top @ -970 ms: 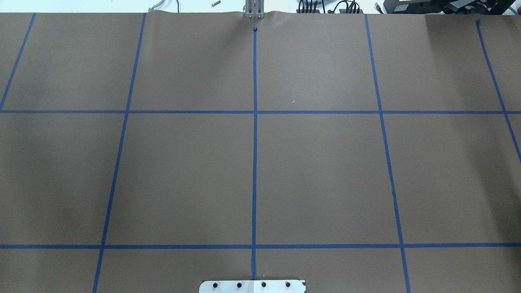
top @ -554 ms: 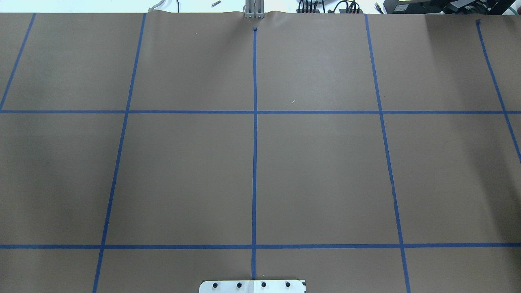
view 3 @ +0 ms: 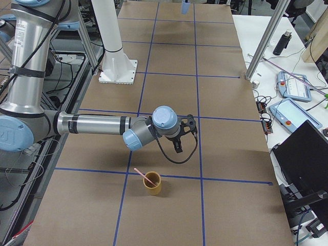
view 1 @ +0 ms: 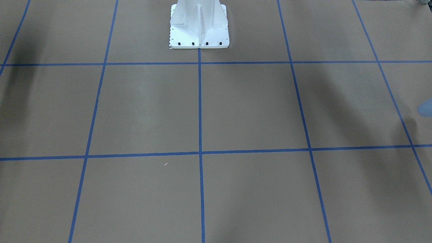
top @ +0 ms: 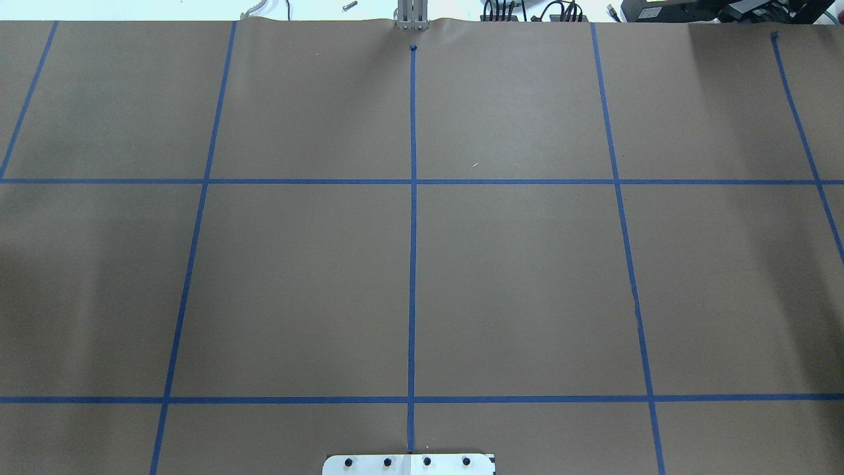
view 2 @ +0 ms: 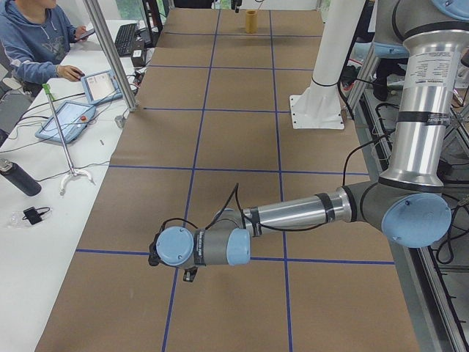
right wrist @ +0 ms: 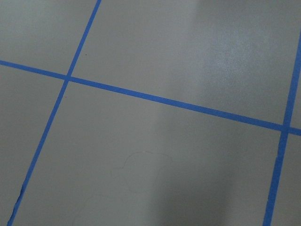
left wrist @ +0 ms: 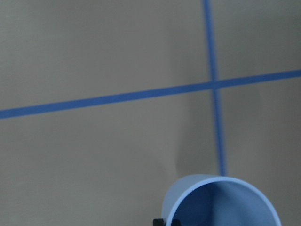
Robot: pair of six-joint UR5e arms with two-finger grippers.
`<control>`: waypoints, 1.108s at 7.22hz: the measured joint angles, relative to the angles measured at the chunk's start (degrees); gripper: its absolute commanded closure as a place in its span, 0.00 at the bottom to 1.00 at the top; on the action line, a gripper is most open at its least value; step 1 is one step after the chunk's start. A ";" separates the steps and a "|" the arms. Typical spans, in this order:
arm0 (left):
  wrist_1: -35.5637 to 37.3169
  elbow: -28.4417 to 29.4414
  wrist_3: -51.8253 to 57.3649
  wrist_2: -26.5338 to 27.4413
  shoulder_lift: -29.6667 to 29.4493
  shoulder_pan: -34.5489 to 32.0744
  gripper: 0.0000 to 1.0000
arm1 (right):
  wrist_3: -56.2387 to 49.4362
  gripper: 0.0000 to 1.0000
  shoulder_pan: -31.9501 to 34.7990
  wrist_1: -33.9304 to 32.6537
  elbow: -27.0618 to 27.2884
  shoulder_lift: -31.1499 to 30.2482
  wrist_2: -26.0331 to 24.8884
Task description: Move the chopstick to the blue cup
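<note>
Nothing on the taped brown paper (top: 297, 284) has shifted in the overhead view since a second ago. Pink chopstick (view 3: 141, 173) leans inside a tan cup (view 3: 152, 187), close below the right gripper (view 3: 177, 147). The blue cup (left wrist: 221, 202) shows its open mouth at the left wrist view's lower edge. The right gripper is spread and the left gripper (view 2: 190, 276) is closed on something.

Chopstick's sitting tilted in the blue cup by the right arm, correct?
Not quite: that cup is yellow, not blue. The exterior right view shows the chopstick tilted in the yellow cup by the right arm. The blue cup appears in the left wrist view, with no stick visible in it.
</note>
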 measured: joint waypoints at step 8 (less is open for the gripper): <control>10.10 -23.57 -62.12 12.94 -26.16 32.25 1.00 | 1.86 0.00 -1.43 -0.08 0.03 1.93 -0.23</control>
